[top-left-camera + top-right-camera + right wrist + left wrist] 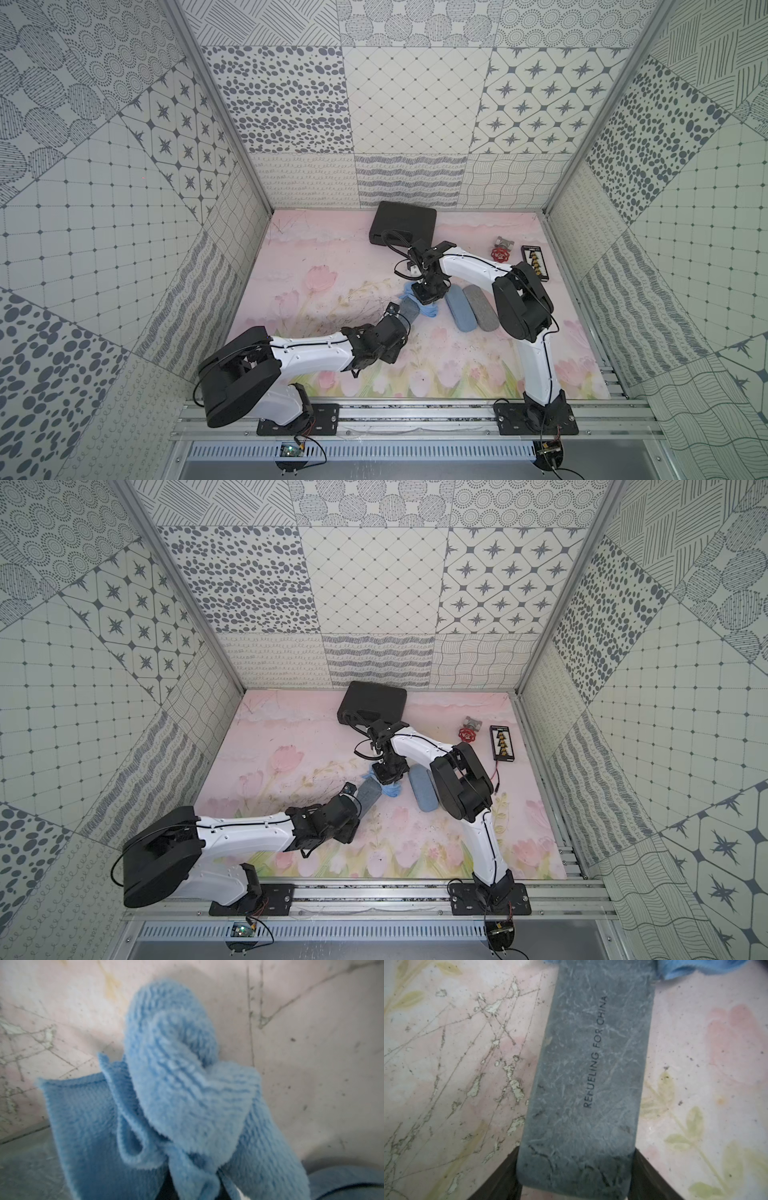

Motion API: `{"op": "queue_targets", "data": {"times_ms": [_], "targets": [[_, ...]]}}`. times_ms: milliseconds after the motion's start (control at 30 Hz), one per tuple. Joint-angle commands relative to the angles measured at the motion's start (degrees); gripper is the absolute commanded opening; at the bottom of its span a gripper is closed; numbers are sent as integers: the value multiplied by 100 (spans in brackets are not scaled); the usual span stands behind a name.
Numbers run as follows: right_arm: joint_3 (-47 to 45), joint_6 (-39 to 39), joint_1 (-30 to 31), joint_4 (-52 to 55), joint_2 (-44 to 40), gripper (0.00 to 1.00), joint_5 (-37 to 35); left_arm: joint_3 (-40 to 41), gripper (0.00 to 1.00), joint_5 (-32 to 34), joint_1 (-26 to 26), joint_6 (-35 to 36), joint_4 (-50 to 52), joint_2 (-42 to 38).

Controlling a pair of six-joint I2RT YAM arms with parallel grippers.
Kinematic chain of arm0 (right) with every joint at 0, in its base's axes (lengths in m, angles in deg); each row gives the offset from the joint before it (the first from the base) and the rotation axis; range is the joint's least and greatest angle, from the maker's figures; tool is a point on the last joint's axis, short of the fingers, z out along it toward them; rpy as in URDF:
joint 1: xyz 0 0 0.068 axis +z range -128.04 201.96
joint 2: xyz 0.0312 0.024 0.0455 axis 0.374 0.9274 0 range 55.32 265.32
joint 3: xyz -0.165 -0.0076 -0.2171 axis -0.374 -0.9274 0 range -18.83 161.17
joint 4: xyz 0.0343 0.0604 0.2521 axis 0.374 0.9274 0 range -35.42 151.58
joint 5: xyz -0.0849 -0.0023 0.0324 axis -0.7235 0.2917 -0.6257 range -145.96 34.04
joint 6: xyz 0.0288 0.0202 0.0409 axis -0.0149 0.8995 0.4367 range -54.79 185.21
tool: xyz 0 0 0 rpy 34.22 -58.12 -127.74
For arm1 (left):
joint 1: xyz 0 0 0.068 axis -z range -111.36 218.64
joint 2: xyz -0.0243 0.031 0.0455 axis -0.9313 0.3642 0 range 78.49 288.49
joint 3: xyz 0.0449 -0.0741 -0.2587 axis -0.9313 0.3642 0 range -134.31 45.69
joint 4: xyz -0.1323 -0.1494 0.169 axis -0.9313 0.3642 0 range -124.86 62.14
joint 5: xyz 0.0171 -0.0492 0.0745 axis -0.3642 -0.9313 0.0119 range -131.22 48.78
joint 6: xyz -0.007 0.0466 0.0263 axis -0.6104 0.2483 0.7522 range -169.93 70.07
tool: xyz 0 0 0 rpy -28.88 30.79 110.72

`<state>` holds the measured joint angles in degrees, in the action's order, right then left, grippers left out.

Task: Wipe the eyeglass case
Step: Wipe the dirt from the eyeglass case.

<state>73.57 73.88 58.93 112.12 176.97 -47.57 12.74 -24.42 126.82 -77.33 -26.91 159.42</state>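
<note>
Left tool (400, 312): closed part-way on one short end of the eyeglass case, a finger (646, 1176) seen pressed against each long side in the left wrist view.
Eyeglass case (587, 1076): grey and scuffed, printed "REFUELING FOR CHINA"; found near the middle of the tabletop (324, 266) in both top views, its other end reaching under the cloth. Whether it is lifted or resting cannot be told.
Right tool (424, 296): pointed downward and clamped tight on the cloth, directly over the far end of the eyeglass case.
Cloth (187, 1095): blue and fluffy, bunched into folds, draped over the eyeglass case with its edges spilling onto the tabletop on both sides.
Blue case (459, 309): laid flat just beside the cloth, toward the right arm.
Grey case (480, 307): laid alongside the blue case, touching it.
Black box (403, 222): set against the back wall.
Red valve (498, 252) and connector board (534, 264): placed near the back right corner, well apart from the eyeglass case.
</note>
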Motion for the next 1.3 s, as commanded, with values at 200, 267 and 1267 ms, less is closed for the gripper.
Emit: {"op": "queue_targets", "data": {"times_ms": [200,267,1267], "targets": [[-379,1447,-335,26,-458,0,647,-35,18,-545,-267,-345,130,127],[-424,1621,-176,-90,-417,0,624,-31,18,-665,-281,-321,33,127],[-181,2281,17,-1266,-1387,0,3260,-278,19,-2101,-773,-71,-436,314]]}}
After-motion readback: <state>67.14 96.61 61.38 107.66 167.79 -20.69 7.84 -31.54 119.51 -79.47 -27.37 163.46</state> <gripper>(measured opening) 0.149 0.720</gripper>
